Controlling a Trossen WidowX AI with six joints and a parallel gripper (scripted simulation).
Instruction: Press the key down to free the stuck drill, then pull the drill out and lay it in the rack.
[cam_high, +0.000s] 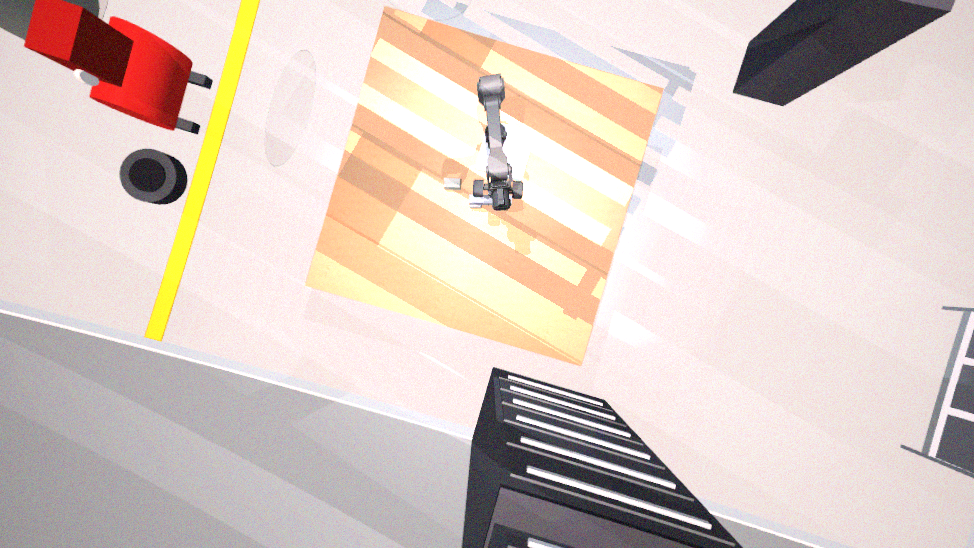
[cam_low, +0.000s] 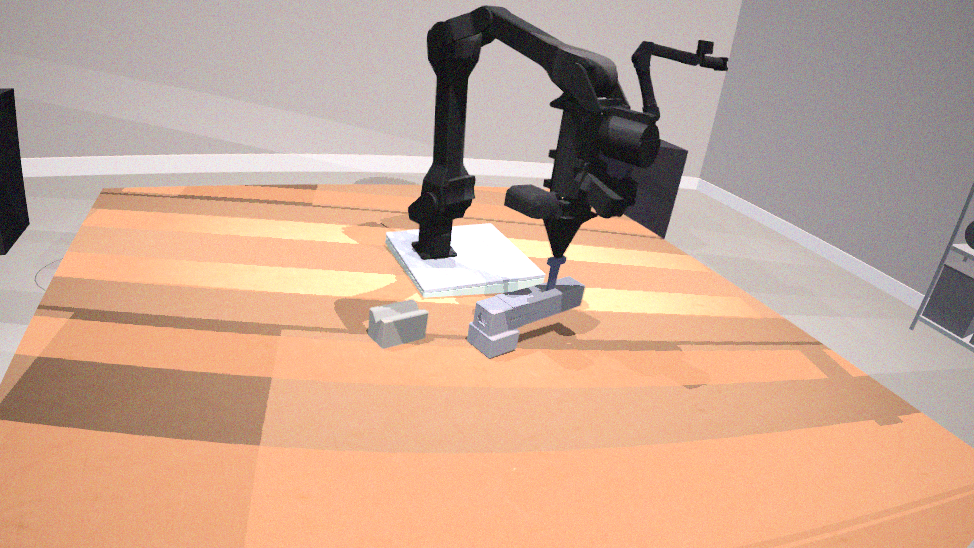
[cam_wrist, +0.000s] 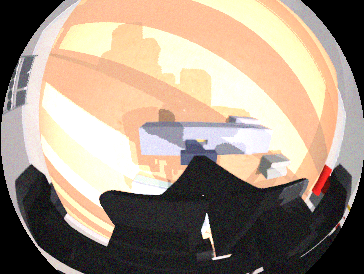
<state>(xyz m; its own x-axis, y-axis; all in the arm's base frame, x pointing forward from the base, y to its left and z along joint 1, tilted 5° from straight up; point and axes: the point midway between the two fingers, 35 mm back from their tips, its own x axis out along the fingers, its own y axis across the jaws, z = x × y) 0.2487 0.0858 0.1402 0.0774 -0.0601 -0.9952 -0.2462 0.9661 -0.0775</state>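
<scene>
Wood-striped worktop (cam_low: 204, 408) carries everything you need. Your key (cam_low: 554, 269) stands upright on the grey block (cam_low: 527, 310) holding the drill, just in front of the white base plate (cam_low: 497, 269). Your tool (cam_low: 559, 250) points straight down onto the key's top, fingers pinched narrow, holding nothing. Left of the block, apart from it, sits the rack (cam_low: 397, 322).

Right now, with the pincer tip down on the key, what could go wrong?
1. The shut pincer meets the small blue key on a narrow point; it could slide off sideways mid-press.
2. The drill overhangs its block with its far end unsupported; a hard push might tilt or shift it.
3. The rack sits close beside the block; pulling the drill out could knock it.
</scene>
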